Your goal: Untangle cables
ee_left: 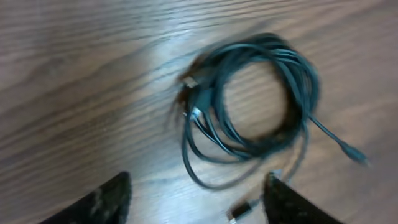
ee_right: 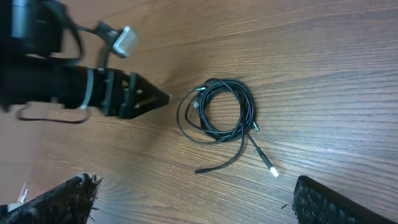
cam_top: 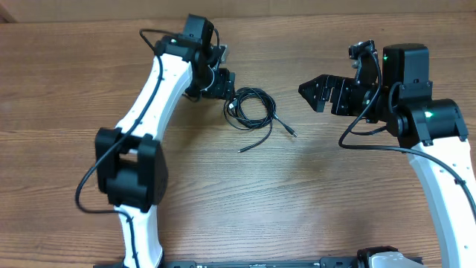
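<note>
The cables (cam_top: 251,108) lie as a small black coiled bundle on the wooden table, with two loose ends trailing toward the front, one to the right and one to the left, each ending in a small plug. My left gripper (cam_top: 225,83) is just left of the coil, open and empty; in the left wrist view the cables (ee_left: 249,106) lie ahead of its spread fingers (ee_left: 199,199). My right gripper (cam_top: 312,93) is open and empty, well to the right of the coil. In the right wrist view the cables (ee_right: 217,118) lie between the left gripper (ee_right: 158,98) and my right fingers (ee_right: 199,202).
The wooden table (cam_top: 297,193) fills the view. The white left arm (cam_top: 149,112) runs from the front left up to the coil. The right arm (cam_top: 439,149) stands at the right edge. Thicker black wires run along both arms.
</note>
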